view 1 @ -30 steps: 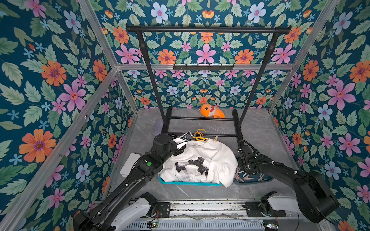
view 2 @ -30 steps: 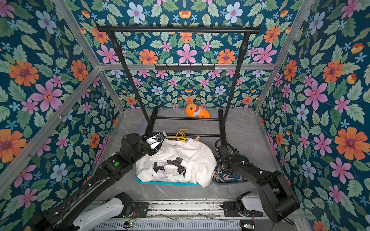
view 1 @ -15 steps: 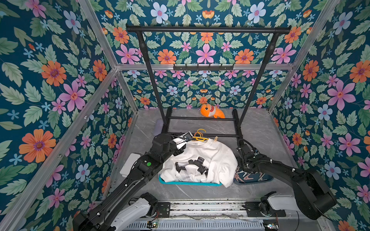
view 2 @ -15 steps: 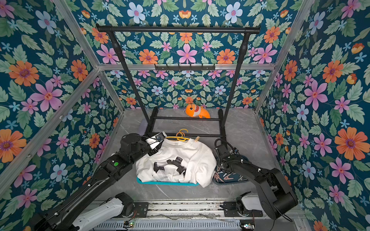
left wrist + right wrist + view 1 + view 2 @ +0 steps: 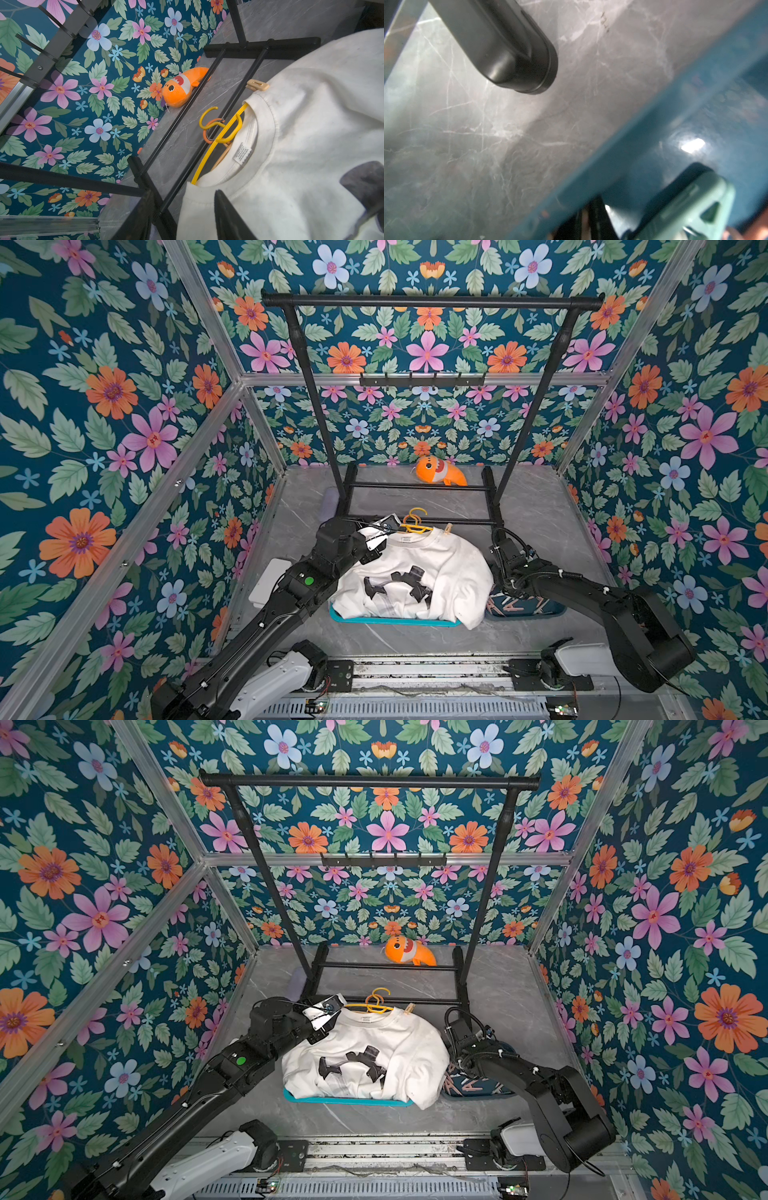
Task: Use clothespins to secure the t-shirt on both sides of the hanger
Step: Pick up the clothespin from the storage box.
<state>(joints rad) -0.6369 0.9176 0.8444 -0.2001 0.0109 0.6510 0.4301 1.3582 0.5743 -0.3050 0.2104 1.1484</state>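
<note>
Clothespins [image 5: 524, 605] lie loose in a dark tray [image 5: 555, 611] on the grey table [image 5: 540, 510], just beside the right edge of the t-shirt [image 5: 419, 568]. The right gripper [image 5: 508, 591] reaches down into that tray with its jaws pressed together. In the right wrist view a pale green clothespin [image 5: 685, 212] shows blurred and very close against a dark finger (whether it is pinched I cannot tell). The white t-shirt lies on a teal board [image 5: 395, 620]. It is threaded on a yellow hanger [image 5: 220, 133] whose hook pokes out of the collar toward the foot of the black rack [image 5: 432, 301]. One beige clothespin [image 5: 257, 85] sits at the edge of the shoulder on the robot's right side of the collar. The left gripper [image 5: 382, 533] is at the opposite shoulder, with one dark finger [image 5: 228, 218] over the cloth. I cannot tell how far its jaws stand apart or whether they grip anything. An orange toy fish [image 5: 440, 476] lies behind the rack, by the flowered back wall [image 5: 428, 352].
</note>
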